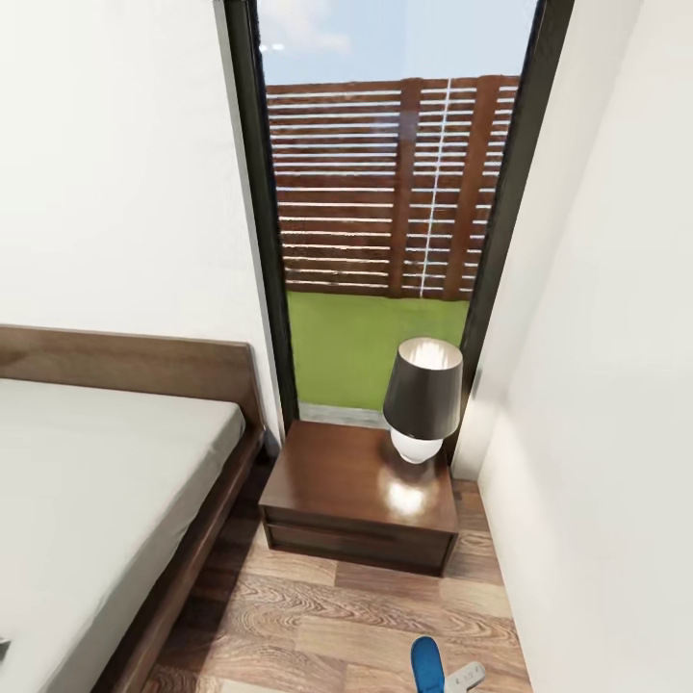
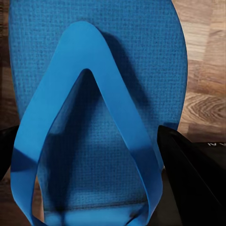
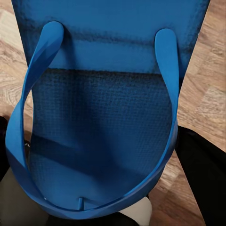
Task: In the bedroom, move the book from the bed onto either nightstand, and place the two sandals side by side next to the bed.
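Both claws are seen up close in the wrist views, each with a bright blue sandal between its dark fingers. On the left gripper, black fingers are pressed against either edge of a sandal, whose V-shaped strap points away from the claw; it appears clenched on the sole. On the right gripper, a second sandal is likewise flanked by a dark finger on each side, with its looped strap arching toward the claw, so it too seems grasped. Wooden floor is seen beyond both sandals.

From the head camera, a blue sandal tip is seen at the lower edge, over the floor. Ahead of it, the dark brown nightstand is set against a tall window, with a dark-shaded lamp standing on its glossy top. Just beside the nightstand lies the bed, with pale grey mattress and brown headboard.
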Robot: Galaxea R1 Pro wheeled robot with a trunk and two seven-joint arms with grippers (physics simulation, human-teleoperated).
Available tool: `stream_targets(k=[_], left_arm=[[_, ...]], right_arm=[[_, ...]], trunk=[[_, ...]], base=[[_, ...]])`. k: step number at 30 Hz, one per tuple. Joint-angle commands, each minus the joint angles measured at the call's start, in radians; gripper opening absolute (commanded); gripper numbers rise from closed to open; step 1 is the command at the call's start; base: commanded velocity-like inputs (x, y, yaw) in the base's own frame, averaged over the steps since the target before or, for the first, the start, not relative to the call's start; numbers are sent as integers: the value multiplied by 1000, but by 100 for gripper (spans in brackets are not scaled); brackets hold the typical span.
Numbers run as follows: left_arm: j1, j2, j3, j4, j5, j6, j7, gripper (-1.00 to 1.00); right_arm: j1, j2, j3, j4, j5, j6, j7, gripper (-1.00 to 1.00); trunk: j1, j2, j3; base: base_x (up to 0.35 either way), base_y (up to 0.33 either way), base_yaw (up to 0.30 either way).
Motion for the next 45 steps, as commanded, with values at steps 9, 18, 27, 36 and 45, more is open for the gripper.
stream_targets(k=[9, 18, 27, 36, 45], left_arm=[[0, 0, 4, 0, -6, -3, 1, -100], [9, 0, 4, 0, -6, -24, 1, -100], [17, -3, 4, 0, -8, -37, 1, -100], [17, -11, 4, 0, -8, -39, 1, -100], [17, -16, 4, 0, -8, -40, 1, -100]], right_arm=[[0, -1, 2, -2, 8, 5, 3, -100], [0, -1, 3, -2, 10, 5, 3, -100], [0, -1, 3, -2, 10, 5, 3, -100], [0, -1, 3, -2, 10, 5, 3, -100], [0, -1, 3, -2, 10, 5, 3, -100]], trunk=[[-8, 14, 5], [-8, 14, 5], [-8, 14, 5], [-8, 14, 5], [-8, 14, 5]], base=[[0, 0, 57], [0, 0, 257], [0, -13, 288], [0, -70, 274], [0, -10, 69]])
